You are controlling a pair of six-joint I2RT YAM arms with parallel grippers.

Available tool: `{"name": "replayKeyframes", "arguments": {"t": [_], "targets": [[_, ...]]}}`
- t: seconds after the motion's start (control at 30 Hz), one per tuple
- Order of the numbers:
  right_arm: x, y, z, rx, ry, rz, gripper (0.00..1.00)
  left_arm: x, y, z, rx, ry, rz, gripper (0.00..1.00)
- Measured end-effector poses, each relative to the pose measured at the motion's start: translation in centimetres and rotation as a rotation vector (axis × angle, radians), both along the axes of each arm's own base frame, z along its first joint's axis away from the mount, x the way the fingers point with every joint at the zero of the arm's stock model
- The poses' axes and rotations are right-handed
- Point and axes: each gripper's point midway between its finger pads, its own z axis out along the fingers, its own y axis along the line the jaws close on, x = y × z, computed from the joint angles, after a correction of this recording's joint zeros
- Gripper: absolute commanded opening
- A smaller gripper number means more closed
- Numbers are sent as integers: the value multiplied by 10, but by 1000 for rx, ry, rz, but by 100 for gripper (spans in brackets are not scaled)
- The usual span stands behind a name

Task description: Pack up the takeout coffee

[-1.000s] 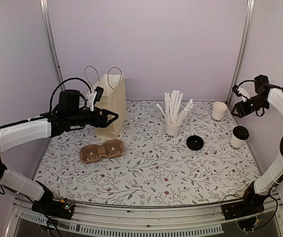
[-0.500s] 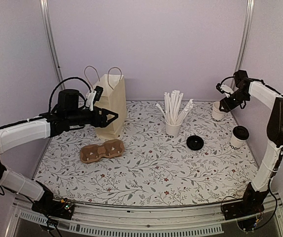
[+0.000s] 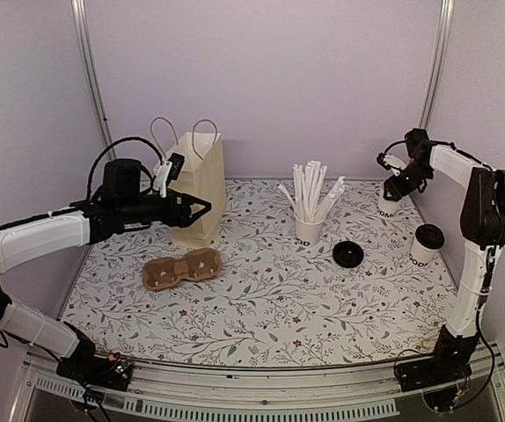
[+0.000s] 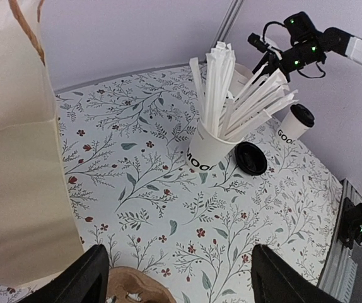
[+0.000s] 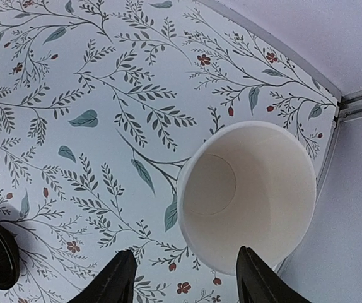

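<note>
While the right hand (image 3: pixel 393 182) hangs just above an empty white cup (image 3: pixel 391 198), behind and to the right of the straw cup (image 3: pixel 309 227), its fingers (image 5: pixel 119 281) stand apart on either side of the open rim and grasp nothing. The takeout coffee (image 3: pixel 428 243), black lid on and dark lettering on its side, stands upright on the floral counter (image 3: pixel 261 308) farther right of the straw cup and a little nearer the front, touched by neither hand. Just right of the straw cup and slightly forward, between it and the coffee, a loose black lid (image 3: pixel 347 254) lies flat. Well to the left of the straw cup a paper bag (image 3: pixel 198 186) stands upright with its handles up, and a brown cardboard cup carrier (image 3: pixel 182 268) lies left and forward of the straw cup. The left hand (image 3: pixel 201 209) hovers left of the straw cup, pointing toward it, fingers released wide and empty.
</note>
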Motion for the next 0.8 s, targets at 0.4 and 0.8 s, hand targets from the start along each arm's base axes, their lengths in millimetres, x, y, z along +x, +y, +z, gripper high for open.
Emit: {"name": "replayKeyframes", "arguments": {"t": [0.4, 0.8], "targets": [[14, -2, -18, -17, 39, -6, 35, -2, -1, 3, -6, -5, -11, 79], [0, 3, -27, -9, 108, 7, 0, -4, -2, 6, -13, -8, -22, 79]]}}
